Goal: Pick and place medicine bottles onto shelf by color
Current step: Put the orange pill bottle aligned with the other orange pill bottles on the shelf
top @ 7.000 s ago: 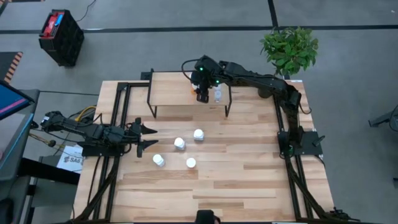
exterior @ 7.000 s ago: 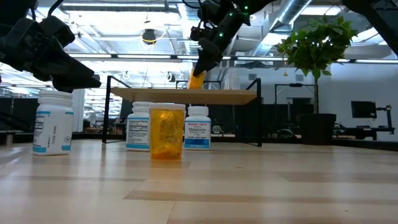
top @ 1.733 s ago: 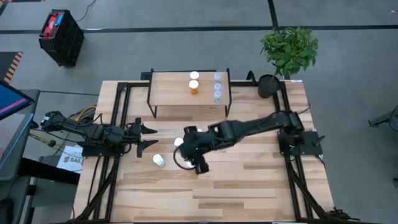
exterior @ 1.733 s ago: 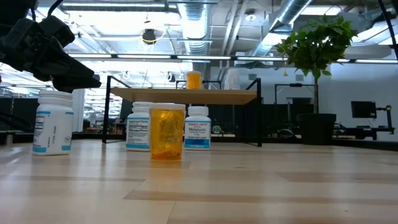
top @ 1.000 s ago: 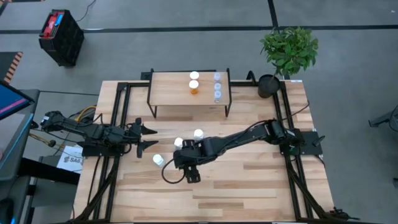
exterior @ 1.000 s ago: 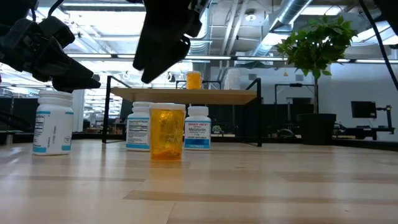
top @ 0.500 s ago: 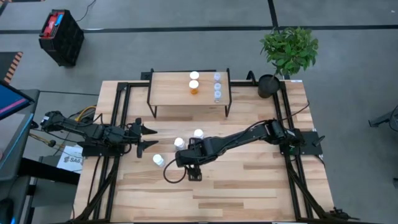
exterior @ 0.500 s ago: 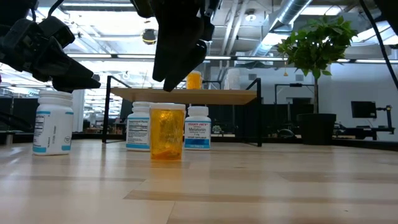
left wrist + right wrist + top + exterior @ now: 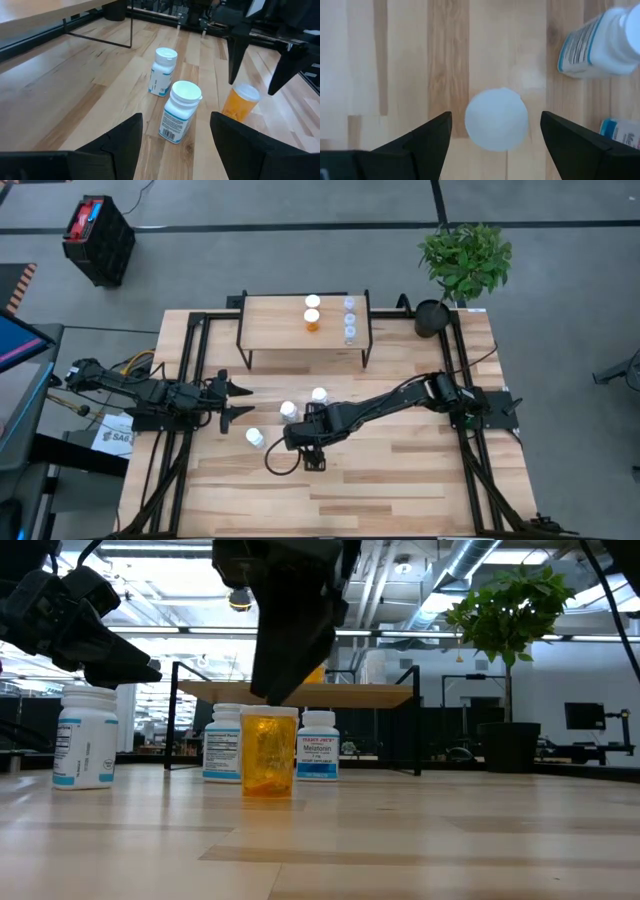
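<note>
An orange bottle with a white cap (image 9: 268,752) stands upright on the table; its cap is in the middle of the right wrist view (image 9: 496,119). My right gripper (image 9: 496,150) is open straight above it, pointing down, one finger on either side of the cap (image 9: 246,92), touching nothing. In the high view my right gripper (image 9: 305,443) hides this bottle. Three white bottles (image 9: 319,395) (image 9: 288,411) (image 9: 256,438) stand near it. The shelf (image 9: 275,325) holds a white bottle (image 9: 313,301), an orange bottle (image 9: 313,319) and three clear bluish bottles (image 9: 350,305). My left gripper (image 9: 238,400) is open at the table's left edge.
A potted plant (image 9: 465,260) stands on the table near its far right corner. The white bottles (image 9: 181,111) (image 9: 163,71) stand close on the left of the orange one. The near half of the table (image 9: 400,490) is bare wood.
My right gripper has moved toward the table's near edge and come down over the orange bottle on the table, pointing down. The bottles have stayed where they were.
</note>
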`<state>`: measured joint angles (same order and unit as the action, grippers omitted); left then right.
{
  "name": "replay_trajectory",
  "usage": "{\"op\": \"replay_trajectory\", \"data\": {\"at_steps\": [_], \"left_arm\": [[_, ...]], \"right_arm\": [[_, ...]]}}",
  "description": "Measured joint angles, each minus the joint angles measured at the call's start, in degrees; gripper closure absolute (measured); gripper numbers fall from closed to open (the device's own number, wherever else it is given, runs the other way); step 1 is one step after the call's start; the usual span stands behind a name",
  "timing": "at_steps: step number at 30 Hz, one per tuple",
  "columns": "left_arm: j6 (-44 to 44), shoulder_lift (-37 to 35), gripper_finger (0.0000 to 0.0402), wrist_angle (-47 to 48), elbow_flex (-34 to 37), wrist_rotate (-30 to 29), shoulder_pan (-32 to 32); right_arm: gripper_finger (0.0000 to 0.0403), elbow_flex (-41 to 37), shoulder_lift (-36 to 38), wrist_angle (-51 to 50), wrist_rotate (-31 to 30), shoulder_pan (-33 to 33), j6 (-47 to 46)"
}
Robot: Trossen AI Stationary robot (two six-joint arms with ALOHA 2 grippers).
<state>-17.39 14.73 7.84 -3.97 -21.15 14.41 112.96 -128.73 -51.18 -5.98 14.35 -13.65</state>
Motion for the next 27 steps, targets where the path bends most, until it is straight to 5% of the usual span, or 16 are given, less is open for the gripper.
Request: {"op": "replay_trajectory", "data": {"at_steps": [27], "left_arm": [[0.0,0.0,0.0180,0.0,0.0,0.0,0.0]], "right_arm": [[0.0079,-0.8,0.0,1.2,-1.2,0.3,0.6]]}}
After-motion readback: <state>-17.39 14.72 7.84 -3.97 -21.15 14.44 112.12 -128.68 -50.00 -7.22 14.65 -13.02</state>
